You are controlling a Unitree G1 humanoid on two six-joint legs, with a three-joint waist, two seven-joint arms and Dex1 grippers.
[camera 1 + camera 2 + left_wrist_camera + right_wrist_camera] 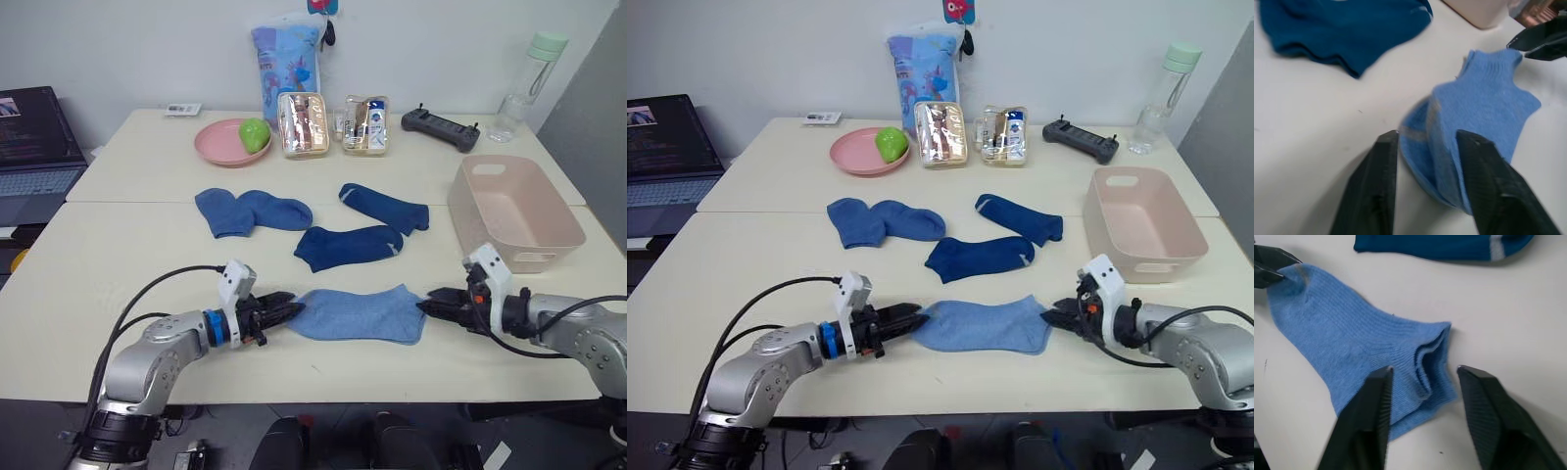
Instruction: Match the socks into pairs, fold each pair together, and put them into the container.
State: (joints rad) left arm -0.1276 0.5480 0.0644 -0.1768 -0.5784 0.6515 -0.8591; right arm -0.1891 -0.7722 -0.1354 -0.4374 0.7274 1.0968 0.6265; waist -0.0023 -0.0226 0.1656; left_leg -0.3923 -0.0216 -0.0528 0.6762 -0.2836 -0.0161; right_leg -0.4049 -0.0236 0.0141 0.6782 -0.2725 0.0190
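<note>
Light blue socks (358,313), seemingly two stacked, lie flat near the table's front edge. My left gripper (290,307) is open at their toe end, which lies between its fingers (1376,186). At the cuff end my right gripper (427,305) is open too, the cuff (1425,357) sitting between its fingertips. Farther back lie medium blue socks (250,211), a dark navy sock (348,245) and another navy sock (384,206). The pale pink container (549,211) stands at the right, with nothing showing inside it.
Along the back of the table are a pink plate (217,147) with a green fruit (254,133), a patterned bag (286,59), two clear pouches (303,124), a black controller (440,128) and a bottle (525,86). A laptop (34,147) sits at far left.
</note>
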